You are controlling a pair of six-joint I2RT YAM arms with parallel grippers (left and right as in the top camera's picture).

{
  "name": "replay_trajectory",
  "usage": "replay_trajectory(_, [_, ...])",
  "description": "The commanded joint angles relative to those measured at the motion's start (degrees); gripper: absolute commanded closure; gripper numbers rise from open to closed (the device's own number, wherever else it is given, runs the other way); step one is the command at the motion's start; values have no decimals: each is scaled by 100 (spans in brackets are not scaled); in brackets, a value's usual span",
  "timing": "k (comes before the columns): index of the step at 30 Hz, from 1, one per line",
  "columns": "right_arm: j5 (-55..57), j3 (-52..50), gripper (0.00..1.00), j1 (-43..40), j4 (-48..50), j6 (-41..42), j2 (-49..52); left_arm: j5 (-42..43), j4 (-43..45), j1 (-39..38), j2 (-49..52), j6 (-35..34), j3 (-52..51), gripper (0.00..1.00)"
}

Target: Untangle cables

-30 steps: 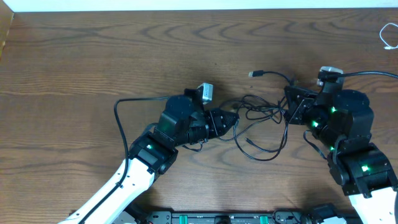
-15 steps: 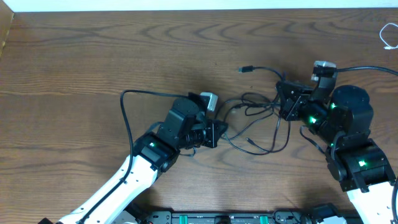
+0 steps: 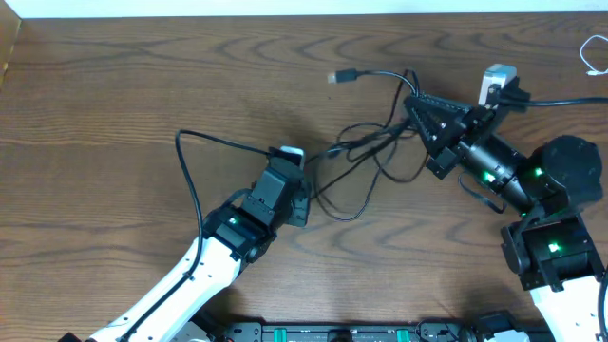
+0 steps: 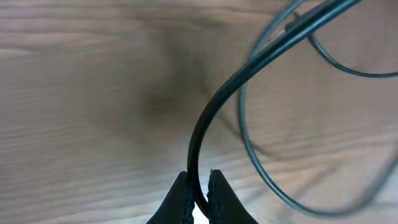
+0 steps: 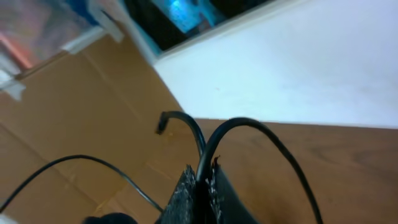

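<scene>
The left pincer (image 4: 199, 182) is clenched on a strand of the black cables (image 3: 366, 157), low over the wooden desk (image 3: 114, 85). The right pincer (image 5: 200, 177) (tilted upward) is likewise clamped on a strand. The tangle of loops lies between them at mid-desk, with one plug end (image 3: 339, 76) toward the far edge and a white cord (image 3: 585, 55) well apart at the far right corner.

My left arm (image 3: 190, 275) is white with black joints, my right arm (image 3: 560, 171) mostly black, both green-lit; my left gripper (image 4: 199, 177) is black.
</scene>
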Motion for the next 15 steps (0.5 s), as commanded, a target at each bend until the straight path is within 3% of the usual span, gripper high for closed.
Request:
replay_trajectory(1, [-42, 129, 97, -367, 284, 251, -70, -907, -238, 31, 2, -122, 15, 92])
replay_trajectory(4, [166, 129, 94, -610, 282, 413, -70, -911, -251, 31, 2, -223, 15, 93])
replay_trajectory(11, [1827, 129, 94, -1478, 256, 328, -63, -1045, -455, 31, 2, -278, 15, 93])
replay_trajectory(15, [1943, 129, 92, -1978, -50, 341, -57, -1379, -643, 31, 2, -616, 15, 93])
